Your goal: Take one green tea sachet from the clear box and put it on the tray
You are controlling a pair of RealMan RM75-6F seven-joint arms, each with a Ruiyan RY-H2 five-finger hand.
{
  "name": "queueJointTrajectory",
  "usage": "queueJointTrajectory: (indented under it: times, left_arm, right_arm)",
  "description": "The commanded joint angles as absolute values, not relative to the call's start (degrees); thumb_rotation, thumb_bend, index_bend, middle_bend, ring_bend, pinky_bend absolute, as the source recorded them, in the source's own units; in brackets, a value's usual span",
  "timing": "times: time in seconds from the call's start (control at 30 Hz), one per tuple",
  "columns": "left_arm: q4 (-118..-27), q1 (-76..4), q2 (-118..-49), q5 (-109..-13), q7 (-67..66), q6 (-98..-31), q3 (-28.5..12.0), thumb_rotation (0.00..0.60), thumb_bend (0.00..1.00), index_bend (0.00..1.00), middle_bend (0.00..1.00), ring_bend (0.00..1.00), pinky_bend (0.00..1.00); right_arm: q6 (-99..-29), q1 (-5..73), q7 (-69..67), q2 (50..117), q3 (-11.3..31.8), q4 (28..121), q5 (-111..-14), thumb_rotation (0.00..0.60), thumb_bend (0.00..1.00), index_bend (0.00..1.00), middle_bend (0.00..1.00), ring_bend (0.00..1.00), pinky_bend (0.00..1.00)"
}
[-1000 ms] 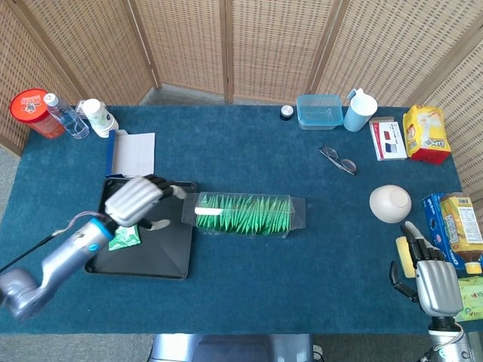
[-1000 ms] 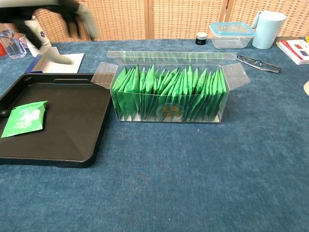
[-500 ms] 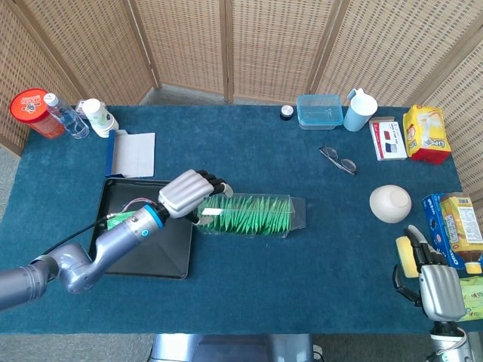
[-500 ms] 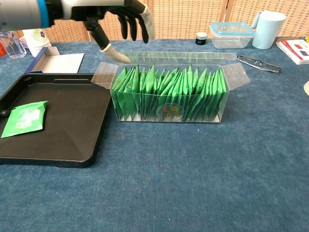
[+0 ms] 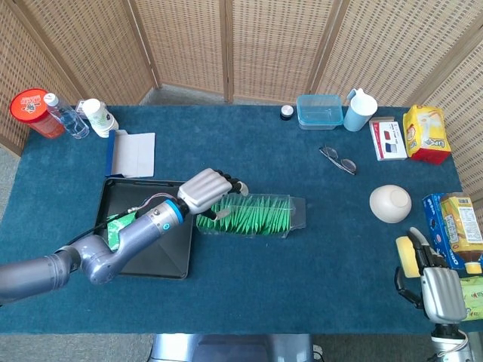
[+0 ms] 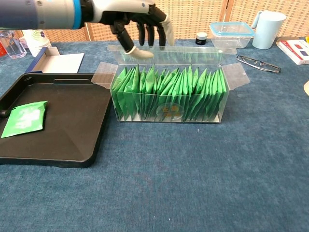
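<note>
Blue cloth table w/ box [image 6: 166,92]; left hand [image 6: 140,21] hovers above its left end, fingers spread, empty (sachets [image 6: 164,89] packed tight). Risk: grabbing several, or tipping the box.

No lettering can be read in either view. Clear box [image 6: 169,94]: round gold sticker [image 6: 169,110] on the front wall, characters too small to make out. Green sachet [image 6: 24,119] on the black tray [image 6: 72,140]: pale print, illegible. Yellow package [image 5: 426,134], blue carton [image 5: 440,219], red-lidded jar [image 5: 32,111] and white bottle [image 5: 99,117]: printing present, unreadable.
</note>
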State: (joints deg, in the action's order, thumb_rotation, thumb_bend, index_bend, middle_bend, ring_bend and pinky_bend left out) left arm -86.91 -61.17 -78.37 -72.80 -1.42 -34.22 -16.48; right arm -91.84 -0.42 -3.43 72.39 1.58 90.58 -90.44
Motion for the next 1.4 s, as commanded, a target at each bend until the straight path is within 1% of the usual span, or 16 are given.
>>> queueJointTrajectory:
  times: [0.03,0.17,0.5,0.67,0.77,0.9,1.03,1.23,1.3,1.4]
  left_arm:
    - [-85.67,-62.83,-78.96,-70.71,-2.09,-32.5,-16.53,0.6,0.4,0.27,0.34,0.36,0.34]
    - [-85.0,-63.95,-78.92,-68.69,-2.87,-31.82,-16.22,0.6,0.46,0.27,0.37,0.39,0.34]
    - [-83.65,-65.53,-78.44,-65.19,-3.63,-30.72,-15.29,0.6,0.52,0.27,0.43,0.43,0.34]
    - [-82.97,-66.22,-78.46,-64.06,-2.82,-29.84,-15.04,0.6,0.6,0.23,0.46,0.45,0.34]
    - [-82.71,-66.4,-78.52,-64.11,-2.65,-30.01,-14.82,0.6,0.6,0.23,0.5,0.47,0.34]
    - [-82.35,-66.58,-78.82,-64.37,-2.48,-30.5,-14.48,0.6,0.6,0.23,0.53,0.48,0.34]
    - [-81.95,-66.72,-79.16,-64.52,-2.41,-31.0,-14.27,0.6,0.6,0.23,0.58,0.51,0.34]
    - [-80.46,-66.94,-80.06,-64.1,-3.3,-31.9,-13.56,0.6,0.59,0.23,0.59,0.51,0.34]
    - [-79.1,-67.05,-80.45,-63.39,-4.88,-32.22,-12.68,0.6,0.58,0.23,0.58,0.5,0.34]
    - [-77.79,-67.24,-81.44,-61.52,-6.79,-32.89,-12.02,0.6,0.57,0.21,0.54,0.46,0.34]
  right_arm:
    - [-92.1,-0.76,-4.04,72.54,1.41,90.3,-90.44,0.145,0.58,0.03,0.11,0.23,0.32]
    - [-92.37,-1.06,-4.7,72.68,1.41,89.91,-90.34,0.147,0.58,0.04,0.11,0.23,0.32]
    - [-92.19,-0.94,-5.55,72.8,1.58,89.79,-90.59,0.146,0.58,0.04,0.11,0.23,0.32]
    - [-92.32,-1.05,-5.39,72.8,1.59,89.99,-90.65,0.147,0.58,0.04,0.11,0.24,0.32]
    - [-92.37,-1.16,-5.32,72.81,1.56,90.1,-90.61,0.148,0.58,0.04,0.11,0.24,0.32]
    - [-92.28,-1.18,-5.27,72.9,1.54,90.18,-90.64,0.147,0.58,0.04,0.11,0.24,0.32]
    - [-92.15,-1.13,-5.23,72.98,1.53,90.21,-90.7,0.146,0.58,0.04,0.11,0.24,0.32]
    - [-91.98,-1.11,-5.52,73.01,1.62,90.1,-90.55,0.147,0.58,0.04,0.11,0.24,0.32]
    - [-92.0,-1.16,-5.8,73.02,1.66,90.06,-90.48,0.149,0.58,0.04,0.11,0.24,0.32]
    - [-91.98,-1.18,-6.19,73.08,1.64,89.9,-90.5,0.146,0.58,0.04,0.11,0.24,0.32]
